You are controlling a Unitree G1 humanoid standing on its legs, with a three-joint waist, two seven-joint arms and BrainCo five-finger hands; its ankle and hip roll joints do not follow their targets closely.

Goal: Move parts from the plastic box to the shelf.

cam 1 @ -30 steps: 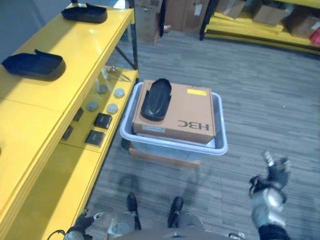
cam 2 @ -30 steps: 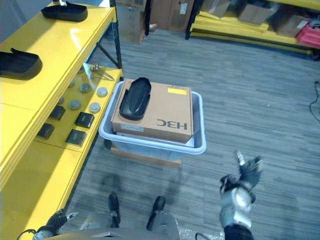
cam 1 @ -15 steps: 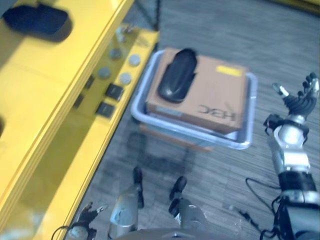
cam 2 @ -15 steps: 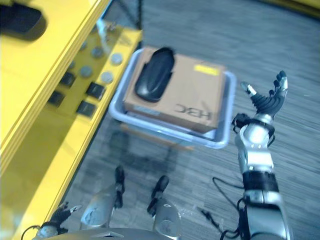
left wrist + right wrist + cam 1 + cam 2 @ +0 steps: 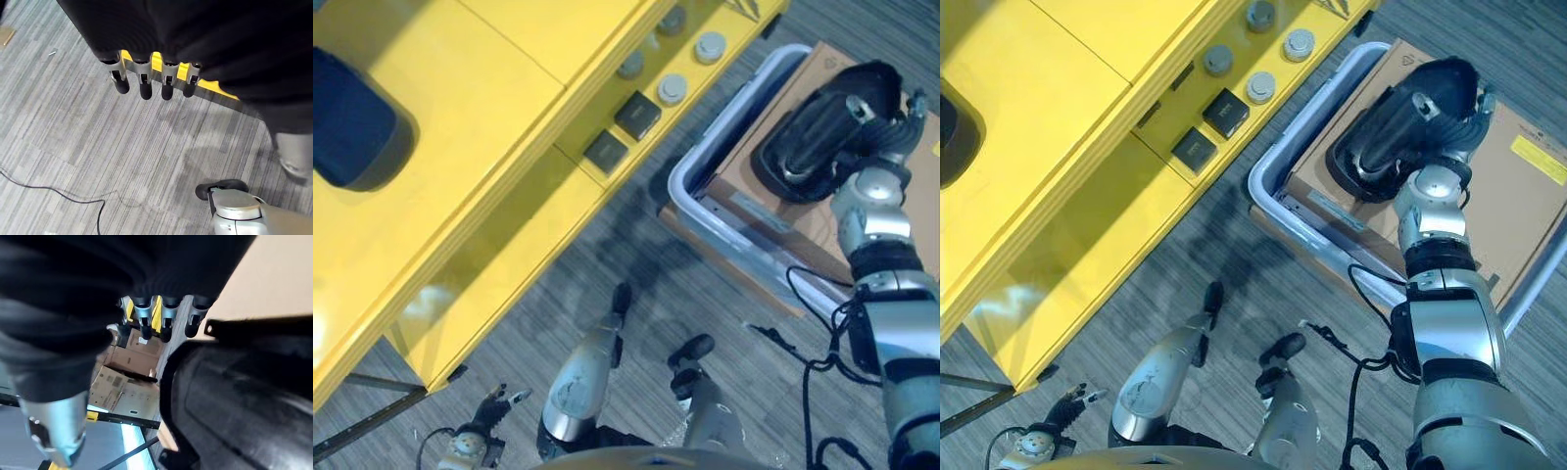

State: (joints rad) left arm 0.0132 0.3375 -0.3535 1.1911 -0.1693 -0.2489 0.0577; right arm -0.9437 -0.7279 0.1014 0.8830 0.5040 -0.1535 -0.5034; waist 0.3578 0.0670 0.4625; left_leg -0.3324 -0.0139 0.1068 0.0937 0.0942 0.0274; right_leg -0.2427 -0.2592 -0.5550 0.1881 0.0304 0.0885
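Observation:
A long black moulded part (image 5: pixel 811 139) lies on a brown cardboard box (image 5: pixel 1520 208) that sits inside the pale plastic box (image 5: pixel 703 199). My right hand (image 5: pixel 884 140) rests against the far end of that part, its thumb over the part's top (image 5: pixel 244 401), fingers off to its right side. The hand is open and has not closed round the part. My left hand (image 5: pixel 477 442) hangs open low by the floor, fingers (image 5: pixel 143 88) straight and holding nothing. The yellow shelf (image 5: pixel 470 147) runs along the left, with another black part (image 5: pixel 348 117) on its top board.
On the shelf's lower board lie round grey discs (image 5: pixel 673 88) and small black square blocks (image 5: pixel 636 115). The plastic box stands on another brown cardboard box right beside the shelf's edge. A wide bare stretch of the yellow top board lies beside the black part.
The head camera has swung, so the whole picture has shifted. My right hand has moved from open air right of the box onto the black part's end. The left hand still hangs low.

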